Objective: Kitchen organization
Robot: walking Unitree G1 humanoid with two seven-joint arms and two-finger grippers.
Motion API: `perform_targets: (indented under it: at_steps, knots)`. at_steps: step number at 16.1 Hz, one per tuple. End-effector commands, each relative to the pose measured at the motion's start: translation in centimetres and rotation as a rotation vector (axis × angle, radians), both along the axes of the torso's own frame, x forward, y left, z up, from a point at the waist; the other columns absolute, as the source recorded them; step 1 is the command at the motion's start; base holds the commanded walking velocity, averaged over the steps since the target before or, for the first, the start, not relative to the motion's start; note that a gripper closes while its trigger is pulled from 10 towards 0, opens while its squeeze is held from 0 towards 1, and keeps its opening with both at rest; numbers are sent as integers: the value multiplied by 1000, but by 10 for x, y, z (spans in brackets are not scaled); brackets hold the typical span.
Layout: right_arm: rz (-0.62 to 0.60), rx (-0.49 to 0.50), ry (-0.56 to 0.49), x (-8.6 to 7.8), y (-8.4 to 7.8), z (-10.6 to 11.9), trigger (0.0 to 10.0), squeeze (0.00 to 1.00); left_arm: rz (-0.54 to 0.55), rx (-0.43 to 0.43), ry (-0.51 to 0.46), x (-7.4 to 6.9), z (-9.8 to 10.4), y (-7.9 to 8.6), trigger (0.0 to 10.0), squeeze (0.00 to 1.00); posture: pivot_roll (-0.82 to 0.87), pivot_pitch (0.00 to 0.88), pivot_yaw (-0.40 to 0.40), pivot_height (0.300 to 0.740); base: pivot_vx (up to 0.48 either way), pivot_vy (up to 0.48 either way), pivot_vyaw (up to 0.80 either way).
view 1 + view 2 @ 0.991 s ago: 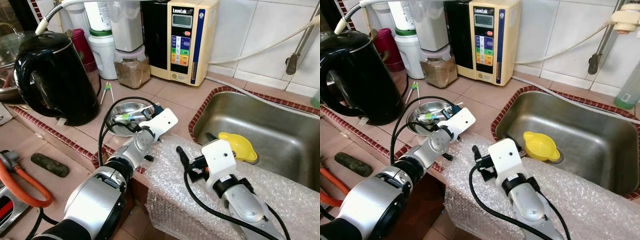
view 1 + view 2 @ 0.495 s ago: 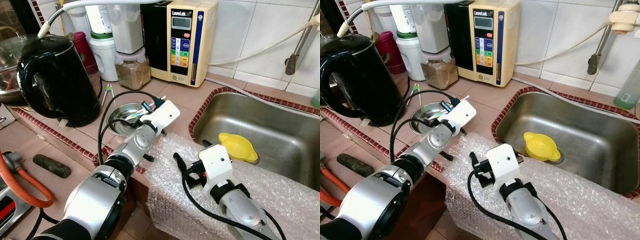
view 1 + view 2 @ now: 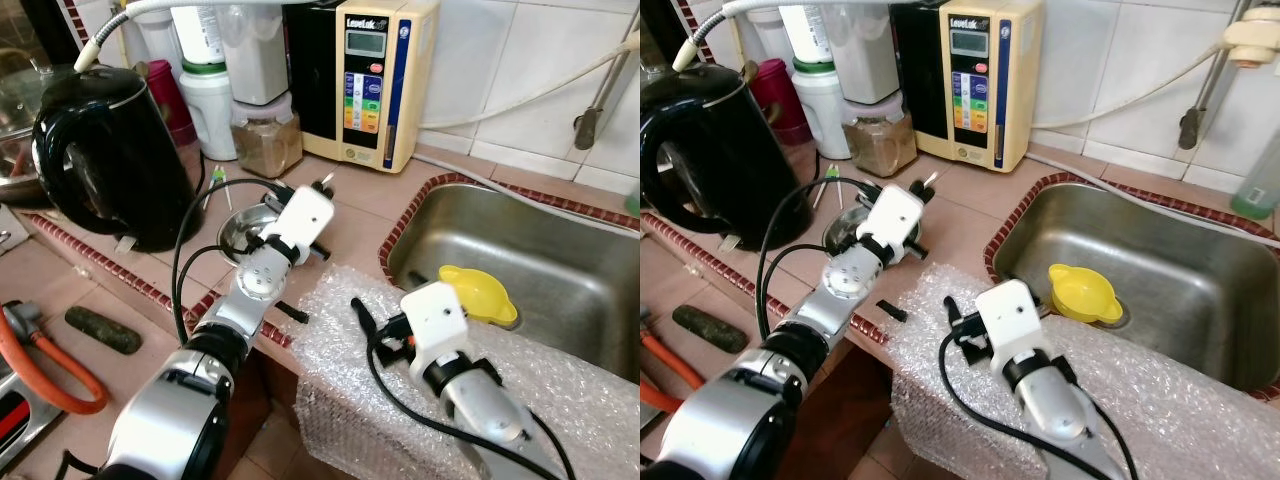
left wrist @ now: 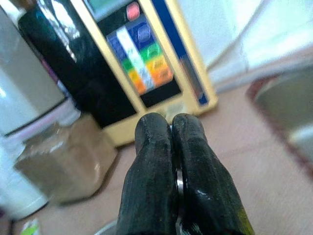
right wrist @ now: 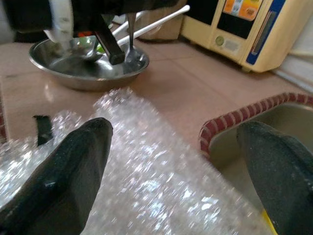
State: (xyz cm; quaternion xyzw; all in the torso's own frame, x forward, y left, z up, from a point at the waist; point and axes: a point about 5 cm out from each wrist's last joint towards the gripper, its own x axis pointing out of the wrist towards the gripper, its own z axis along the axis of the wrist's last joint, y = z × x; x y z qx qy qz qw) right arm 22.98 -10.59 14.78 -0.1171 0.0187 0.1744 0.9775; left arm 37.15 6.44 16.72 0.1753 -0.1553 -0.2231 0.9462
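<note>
We see a tiled counter [image 3: 370, 215] across the middle of the frame, with a steel sink [image 3: 560, 270] at the right. Bubble wrap [image 3: 345, 400] hangs over the counter's front edge at the bottom middle. A big black kettle [image 3: 105, 150] stands at the left, and a cream water machine [image 3: 385, 80] stands at the top middle. Our right pincer [image 5: 171, 161] hangs above the bubble wrap with its fingers wide apart and nothing between them. Our left pincer [image 4: 171, 147] is raised above the small steel bowl [image 3: 245, 225] left of center; its fingers are pressed together on a thin metal thing we cannot name. A yellow funnel [image 3: 480, 292] lies in the sink. Small utensils [image 5: 90, 49] rest in the bowl.
</note>
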Motion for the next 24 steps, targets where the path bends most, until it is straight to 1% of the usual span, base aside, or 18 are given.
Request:
perform_targets:
  at_steps: [1,2,3,5,6,7,8,11,14,15,16,17,18,20,21,22,24]
  knots:
    - [-14,-2,-18,3,-3,2,10000,0,-28,-52,-27,0,11,0,0,0,-47,0,55,740,0,0,0]
    - [-27,-8,-39,7,-7,3,10000,0,-59,-96,-52,-4,18,0,0,0,-41,0,51,740,0,0,0]
    - [-31,-19,-47,10,-9,4,10000,0,-59,-105,-76,-5,22,2,0,0,-38,0,48,740,0,0,0]
    - [-32,-27,-54,12,-11,4,10000,0,-51,-107,-84,-5,24,5,0,0,-32,0,45,740,0,0,0]
    - [-33,-31,-58,13,-12,4,10000,0,-61,-99,-97,-8,26,7,0,0,-30,0,44,740,0,0,0]
    - [-33,-32,-58,13,-12,3,10000,0,-58,-88,-100,-9,25,8,0,0,-28,0,44,740,0,0,0]
    - [-33,-33,-59,13,-12,2,10000,0,-56,-94,-70,-9,22,11,0,0,-28,0,44,740,0,0,0]
    - [-32,-39,-61,13,-13,0,10000,0,-69,-97,-66,-13,21,12,0,0,-29,0,42,740,0,0,0]
    - [-34,-47,-67,15,-15,0,10000,0,-107,-145,-62,-16,27,6,0,0,-28,0,40,740,0,0,0]
    - [-35,-53,-72,16,-17,1,10000,0,-187,-197,-50,-20,32,-2,0,0,-28,0,38,740,0,0,0]
    - [-27,-83,-82,18,-18,1,10000,0,-254,-264,-19,-24,37,-10,0,0,-25,0,39,740,0,0,0]
    - [-7,-101,-91,19,-19,1,10000,0,-336,-264,4,-29,37,-19,0,0,-24,0,39,740,0,0,0]
    - [10,-100,-102,21,-19,3,10000,0,-407,-283,40,-34,37,-26,0,0,-24,0,38,740,0,0,0]
    - [47,-138,-131,23,-18,7,10000,0,-501,-263,84,-42,35,-37,0,0,-23,0,37,740,0,0,0]
    - [72,-159,-155,27,-18,11,10000,0,-544,-238,98,-47,31,-43,0,0,-24,0,38,740,0,0,0]
    - [79,-186,-176,30,-18,14,10000,0,-584,-239,125,-51,29,-47,0,0,-27,0,41,740,0,0,0]
    - [95,-225,-211,38,-20,19,10000,0,-637,-229,152,-57,28,-52,0,0,-29,0,44,740,0,0,0]
